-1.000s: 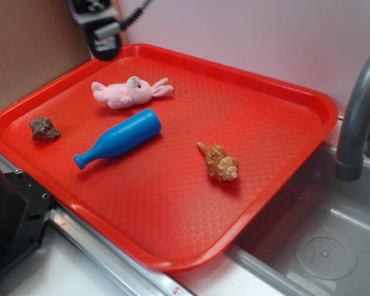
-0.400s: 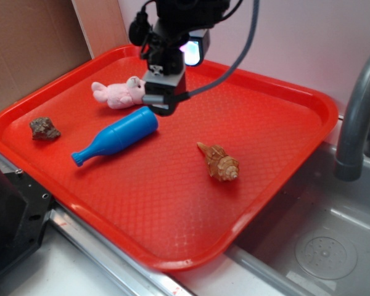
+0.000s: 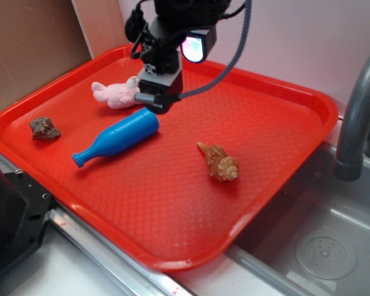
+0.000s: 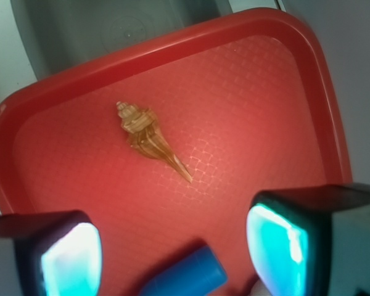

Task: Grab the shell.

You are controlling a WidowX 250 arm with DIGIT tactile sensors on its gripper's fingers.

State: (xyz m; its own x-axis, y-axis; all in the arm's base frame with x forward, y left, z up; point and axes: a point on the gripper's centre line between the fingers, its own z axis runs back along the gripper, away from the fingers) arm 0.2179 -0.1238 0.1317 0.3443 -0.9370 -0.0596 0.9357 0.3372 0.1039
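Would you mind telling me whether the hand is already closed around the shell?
No, the shell lies alone on the red tray, while the hand hovers apart from it above the blue bottle.

end effector (image 3: 155,98) above bottle (image 3: 116,138) base | shell (image 3: 220,162) apart, on tray (image 3: 308,102)
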